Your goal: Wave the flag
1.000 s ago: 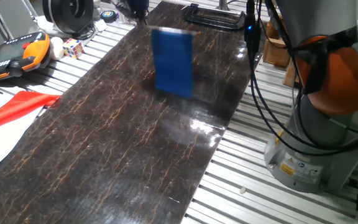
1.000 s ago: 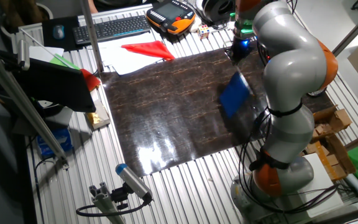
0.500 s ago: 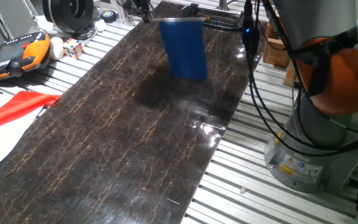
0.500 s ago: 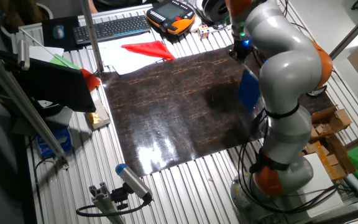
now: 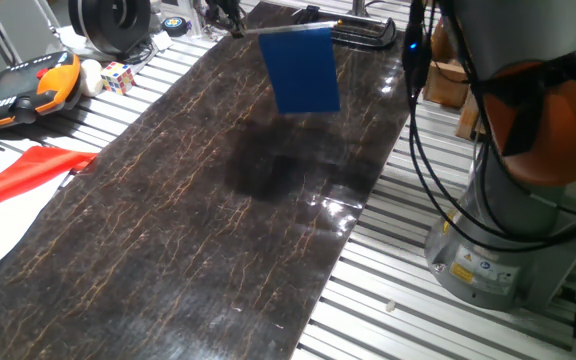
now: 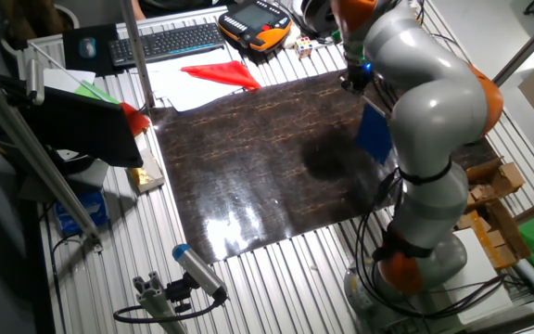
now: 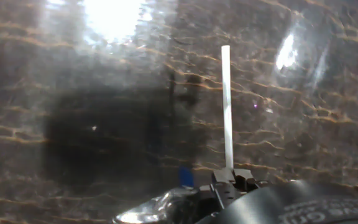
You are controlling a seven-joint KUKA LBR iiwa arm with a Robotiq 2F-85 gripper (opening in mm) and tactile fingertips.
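Aloft, the flag (image 5: 302, 69) in the gripper (image 7: 229, 180), above the dark table (image 5: 168, 230).

A robotics lab — a slatted aluminium-profile surface (image 5: 398, 270) carries a dark marble-patterned mat (image 5: 208, 190), with an orange teach pendant (image 5: 18, 88), a keyboard (image 6: 170, 42) and trailing cables (image 5: 438, 190) around.
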